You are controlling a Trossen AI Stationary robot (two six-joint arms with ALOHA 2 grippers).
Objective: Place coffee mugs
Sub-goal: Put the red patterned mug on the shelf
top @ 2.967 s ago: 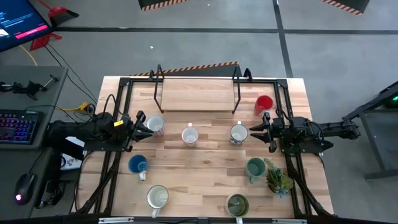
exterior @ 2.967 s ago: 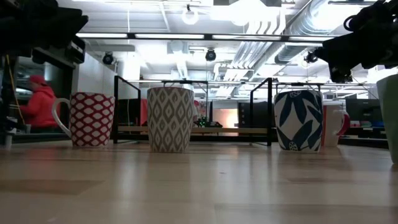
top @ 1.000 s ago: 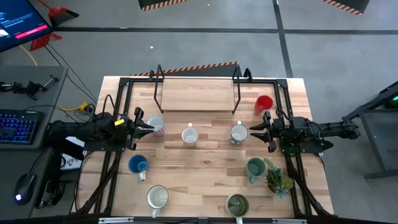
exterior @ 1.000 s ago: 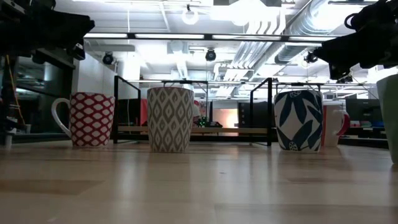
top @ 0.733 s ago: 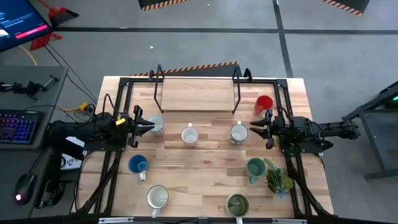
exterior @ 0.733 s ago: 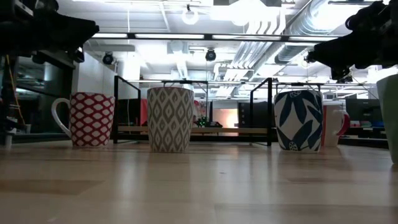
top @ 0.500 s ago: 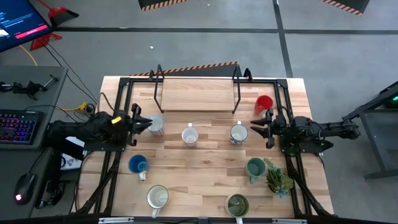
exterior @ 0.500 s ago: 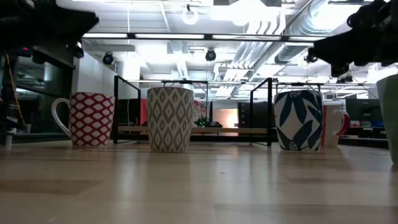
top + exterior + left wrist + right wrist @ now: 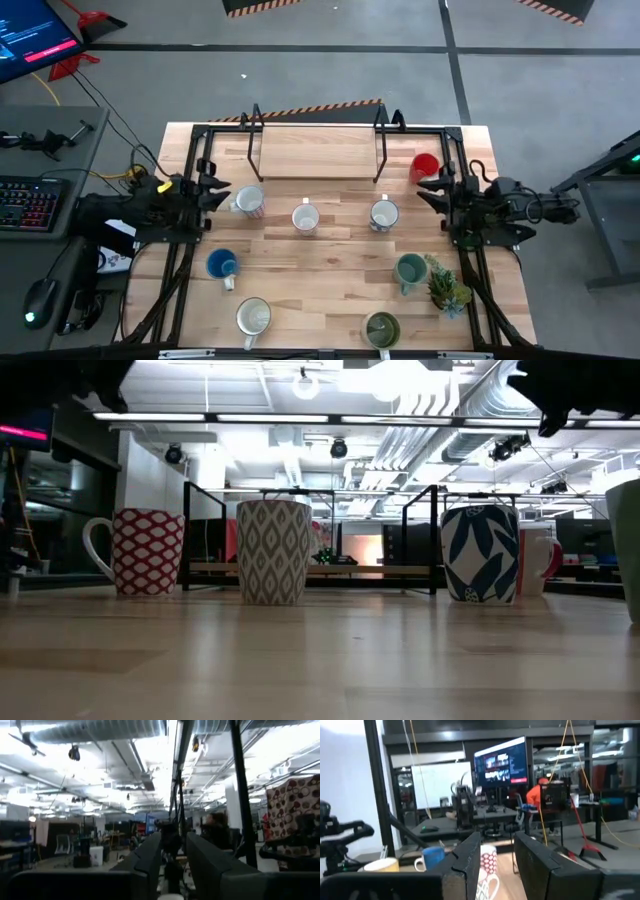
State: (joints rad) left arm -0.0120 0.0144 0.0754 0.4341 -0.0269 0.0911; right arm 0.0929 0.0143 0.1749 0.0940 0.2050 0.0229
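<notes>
A: Where's the left gripper?
B: By the surface's left edge, fingers apart, just beside a white mug, gripping nothing.
A: And the right gripper?
B: By the right edge, released, beside the red mug. Other mugs stand across the surface.

I see three coffee mugs in a row across the surface, before the rack at twelve o'clock. Four more mugs sit toward six o'clock, and a potted plant at four o'clock.
</notes>
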